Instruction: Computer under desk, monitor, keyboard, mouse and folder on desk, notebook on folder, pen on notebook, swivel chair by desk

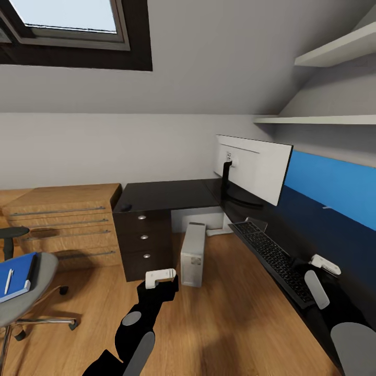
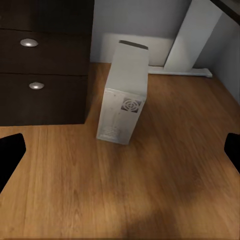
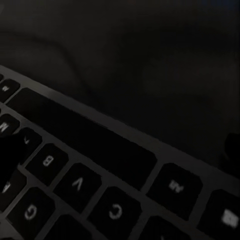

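Close up, keyboard keycaps B, V, C, G; left gripper fingers apart, right gripper's state unclear

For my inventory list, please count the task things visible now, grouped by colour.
Black: 3 (desk, keyboard, mouse)
White or light grey: 3 (computer, pen, monitor)
Grey: 1 (swivel chair)
Blue: 1 (folder)
Total: 8
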`<state>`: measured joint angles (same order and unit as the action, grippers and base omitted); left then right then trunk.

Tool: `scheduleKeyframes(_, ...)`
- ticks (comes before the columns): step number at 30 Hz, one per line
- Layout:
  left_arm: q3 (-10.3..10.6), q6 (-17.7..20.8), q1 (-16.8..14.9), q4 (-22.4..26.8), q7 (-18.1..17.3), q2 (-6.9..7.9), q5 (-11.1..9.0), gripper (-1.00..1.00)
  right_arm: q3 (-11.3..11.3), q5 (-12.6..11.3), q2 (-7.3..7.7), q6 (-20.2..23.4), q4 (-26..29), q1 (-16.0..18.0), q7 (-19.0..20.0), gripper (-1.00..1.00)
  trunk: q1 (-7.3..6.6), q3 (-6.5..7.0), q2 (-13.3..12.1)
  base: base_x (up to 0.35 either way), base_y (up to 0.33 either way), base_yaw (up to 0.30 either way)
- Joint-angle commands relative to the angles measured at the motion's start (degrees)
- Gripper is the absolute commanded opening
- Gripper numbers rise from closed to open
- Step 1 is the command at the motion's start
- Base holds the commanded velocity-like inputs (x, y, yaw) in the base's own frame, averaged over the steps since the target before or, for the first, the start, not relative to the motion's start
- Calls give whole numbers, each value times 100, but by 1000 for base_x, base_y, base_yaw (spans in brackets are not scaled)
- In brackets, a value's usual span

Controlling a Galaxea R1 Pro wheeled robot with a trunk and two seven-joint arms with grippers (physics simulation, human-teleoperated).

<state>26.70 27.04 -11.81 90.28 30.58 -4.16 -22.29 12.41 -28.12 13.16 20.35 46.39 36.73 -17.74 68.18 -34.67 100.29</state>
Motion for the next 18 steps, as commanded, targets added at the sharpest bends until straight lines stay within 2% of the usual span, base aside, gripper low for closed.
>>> scheduleKeyframes(1, 11, 12, -6, 7, 48, 0, -77, 100, 3, -54, 2, 21, 3, 2, -36, 100, -1, -6, 3, -3, 2, 0)
scheduleKeyframes(12, 24, 7, -7, 38, 37, -10, -91, 100, 2, -54, 2, 30, 2, 4, -36, 100, -1, -6, 3, 0, 0, 0)
scheduleKeyframes(16, 27, 4, -7, 41, 36, -14, -91, 100, 0, -54, 2, 30, 2, 4, -36, 100, 87, -78, 164, 0, 0, 0)
scheduleKeyframes(18, 28, 3, -6, 42, 38, -14, -91, 100, -1, -54, 2, 30, 2, 4, -36, 100, 87, -78, 164, 0, 0, 0)
